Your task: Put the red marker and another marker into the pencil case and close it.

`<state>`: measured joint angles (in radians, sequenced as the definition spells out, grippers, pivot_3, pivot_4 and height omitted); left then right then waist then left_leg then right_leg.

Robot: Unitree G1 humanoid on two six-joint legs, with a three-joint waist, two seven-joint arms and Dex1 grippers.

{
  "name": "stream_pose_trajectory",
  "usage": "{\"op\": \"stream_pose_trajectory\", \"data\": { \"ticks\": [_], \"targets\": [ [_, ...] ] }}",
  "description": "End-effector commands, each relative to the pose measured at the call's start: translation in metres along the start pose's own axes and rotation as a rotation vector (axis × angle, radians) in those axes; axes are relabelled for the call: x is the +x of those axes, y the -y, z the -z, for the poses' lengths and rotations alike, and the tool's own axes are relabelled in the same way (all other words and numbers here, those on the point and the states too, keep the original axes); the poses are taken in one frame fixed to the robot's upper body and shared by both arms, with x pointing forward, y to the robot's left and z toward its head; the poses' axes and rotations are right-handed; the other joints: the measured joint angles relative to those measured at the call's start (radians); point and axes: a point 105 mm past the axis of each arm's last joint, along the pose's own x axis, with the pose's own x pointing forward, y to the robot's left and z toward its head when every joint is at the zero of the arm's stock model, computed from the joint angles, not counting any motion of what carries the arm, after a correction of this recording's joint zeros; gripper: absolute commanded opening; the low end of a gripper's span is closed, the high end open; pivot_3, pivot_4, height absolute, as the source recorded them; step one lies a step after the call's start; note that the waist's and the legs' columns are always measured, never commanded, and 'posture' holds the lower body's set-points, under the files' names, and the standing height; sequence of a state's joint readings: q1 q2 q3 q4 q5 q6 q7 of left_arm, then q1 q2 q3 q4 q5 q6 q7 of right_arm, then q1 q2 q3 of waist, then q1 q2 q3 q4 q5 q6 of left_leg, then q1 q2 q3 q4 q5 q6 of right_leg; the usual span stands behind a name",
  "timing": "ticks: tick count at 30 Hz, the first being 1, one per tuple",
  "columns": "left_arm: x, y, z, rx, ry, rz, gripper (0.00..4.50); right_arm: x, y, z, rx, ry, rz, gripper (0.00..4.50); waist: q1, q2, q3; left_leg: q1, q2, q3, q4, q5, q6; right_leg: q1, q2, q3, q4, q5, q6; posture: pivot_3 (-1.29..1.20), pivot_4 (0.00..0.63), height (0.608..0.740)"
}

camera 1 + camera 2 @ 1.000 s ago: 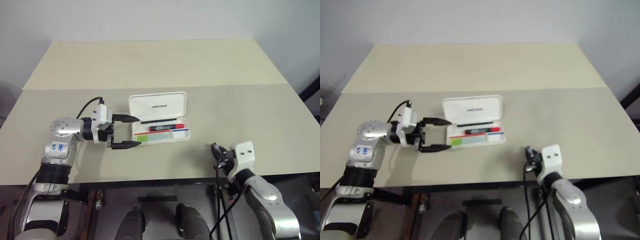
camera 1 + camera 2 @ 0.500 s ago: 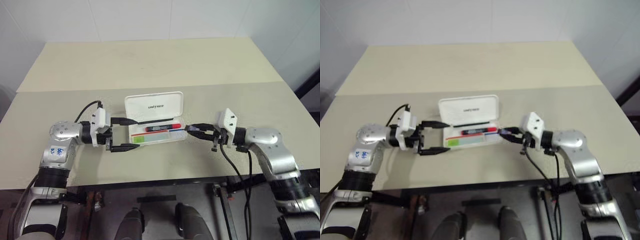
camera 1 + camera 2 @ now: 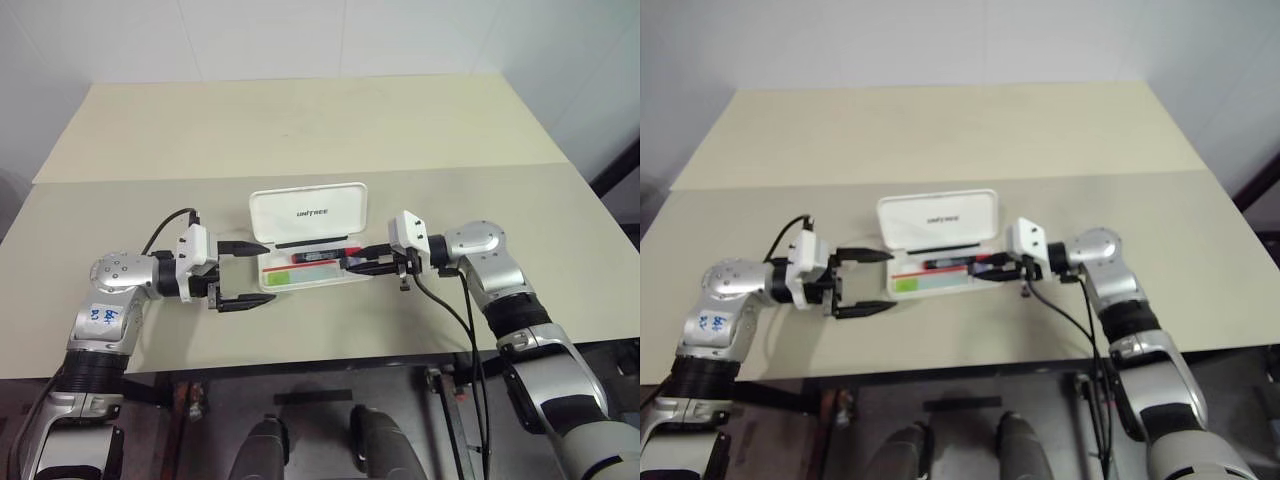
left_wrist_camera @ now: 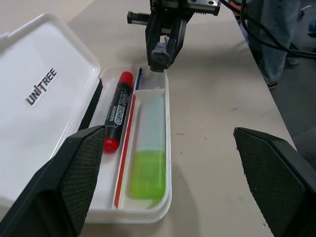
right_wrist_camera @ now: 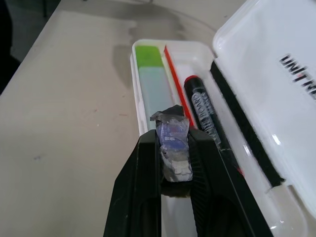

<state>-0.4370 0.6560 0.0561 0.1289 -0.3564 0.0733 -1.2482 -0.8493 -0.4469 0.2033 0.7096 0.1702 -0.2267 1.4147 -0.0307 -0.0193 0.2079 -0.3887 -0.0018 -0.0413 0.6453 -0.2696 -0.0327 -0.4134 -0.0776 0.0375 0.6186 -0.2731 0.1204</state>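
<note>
Near the tabletop's (image 3: 300,130) front edge lies the pencil case (image 3: 310,213), lid up, holding the red marker (image 4: 117,111) and lime-green marker (image 4: 148,165). Left pincer (image 3: 238,275) gaping, empty, just beside; right pincer (image 3: 362,258) clamped on a small item, at the opposite end. Placing and closing left: calls for putting the held item in the case, then tipping the lid down.
</note>
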Motion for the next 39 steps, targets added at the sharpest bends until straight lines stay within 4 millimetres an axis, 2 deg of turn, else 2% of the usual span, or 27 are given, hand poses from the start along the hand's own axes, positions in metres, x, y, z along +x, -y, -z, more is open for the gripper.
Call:
{"op": "stream_pose_trajectory", "data": {
  "ticks": [1, 6, 12, 17, 18, 23, 25, 29, 33, 35, 39],
  "targets": [
    [-0.007, -0.003, -0.011, 0.04, 0.017, -0.032, 4.38, -0.004, 0.008, -0.005, -0.047, -0.006, 0.0, 0.39, 0.0, 0.0, 0.0, 0.0, 0.0, 0.0, 0.0, 0.0, 0.0, 0.0, 0.0, 0.0, 0.0, 0.0, 0.0, 0.0, 0.15, 0.74],
    [-0.009, -0.003, -0.012, 0.042, 0.017, -0.047, 4.38, -0.012, 0.017, -0.003, -0.056, -0.027, 0.021, 0.39, 0.0, 0.0, 0.0, 0.0, 0.0, 0.0, 0.0, 0.0, 0.0, 0.0, 0.0, 0.0, 0.0, 0.0, 0.0, 0.0, 0.15, 0.74],
    [-0.008, -0.003, -0.012, 0.045, 0.021, -0.059, 4.38, -0.013, 0.023, -0.007, -0.062, -0.021, 0.029, 2.4, -0.002, 0.0, 0.0, 0.0, 0.0, 0.0, 0.0, 0.0, -0.001, 0.0, 0.0, 0.0, 0.0, 0.0, 0.0, 0.0, 0.15, 0.74],
    [-0.008, -0.005, -0.012, 0.047, 0.023, -0.063, 4.38, -0.01, 0.026, -0.016, -0.107, 0.012, 0.048, 4.29, -0.002, 0.001, 0.0, 0.0, 0.0, 0.0, 0.0, 0.0, -0.001, 0.0, 0.0, 0.0, 0.0, 0.0, 0.0, 0.0, 0.15, 0.74],
    [-0.008, -0.005, -0.013, 0.047, 0.024, -0.064, 4.38, -0.009, 0.027, -0.017, -0.113, 0.016, 0.052, 4.47, -0.002, 0.001, 0.0, 0.0, 0.0, 0.0, 0.0, 0.0, -0.001, 0.0, 0.0, 0.0, 0.001, 0.0, 0.0, 0.0, 0.15, 0.74],
    [-0.008, -0.008, -0.011, 0.041, 0.035, -0.092, 4.38, -0.021, 0.023, -0.048, -0.175, 0.133, 0.11, 4.47, 0.001, 0.001, 0.001, 0.0, 0.0, 0.0, 0.0, 0.0, -0.001, 0.0, 0.0, 0.0, 0.001, 0.0, 0.0, 0.0, 0.15, 0.74],
    [-0.009, -0.007, -0.011, 0.038, 0.035, -0.092, 4.38, -0.03, 0.016, -0.051, -0.167, 0.148, 0.145, 4.47, 0.005, 0.001, 0.001, 0.0, 0.0, -0.001, 0.0, 0.0, -0.001, 0.0, 0.0, 0.0, 0.001, 0.0, 0.0, 0.0, 0.15, 0.74],
    [-0.012, -0.005, -0.009, 0.012, 0.057, -0.085, 4.38, -0.056, -0.002, -0.044, -0.118, 0.122, 0.252, 4.47, 0.013, 0.001, 0.001, -0.002, -0.001, -0.001, 0.0, -0.001, -0.001, 0.0, -0.001, -0.001, -0.003, 0.0, 0.0, 0.0, 0.15, 0.74],
    [-0.014, -0.007, -0.009, 0.013, 0.083, -0.09, 3.18, -0.078, -0.016, -0.034, -0.066, 0.069, 0.328, 4.5, 0.012, 0.001, 0.001, -0.002, -0.001, 0.0, 0.0, -0.001, -0.001, 0.0, -0.001, -0.001, -0.003, 0.0, 0.0, 0.0, 0.15, 0.74],
    [-0.016, -0.01, -0.009, 0.01, 0.097, -0.1, 2.41, -0.09, -0.023, -0.029, -0.044, 0.042, 0.371, 4.5, 0.011, 0.001, 0.001, -0.001, 0.0, 0.0, 0.0, -0.001, -0.001, 0.0, -0.001, -0.001, -0.002, 0.0, 0.0, 0.0, 0.15, 0.74],
    [-0.02, -0.023, -0.015, -0.011, 0.17, -0.184, 0.95, -0.094, -0.036, -0.026, 0.011, 0.031, 0.376, 4.5, 0.003, 0.001, 0.001, 0.0, 0.0, 0.0, 0.001, -0.001, -0.001, 0.001, -0.001, 0.0, -0.001, 0.0, -0.001, 0.0, 0.15, 0.74]
  ]
}}
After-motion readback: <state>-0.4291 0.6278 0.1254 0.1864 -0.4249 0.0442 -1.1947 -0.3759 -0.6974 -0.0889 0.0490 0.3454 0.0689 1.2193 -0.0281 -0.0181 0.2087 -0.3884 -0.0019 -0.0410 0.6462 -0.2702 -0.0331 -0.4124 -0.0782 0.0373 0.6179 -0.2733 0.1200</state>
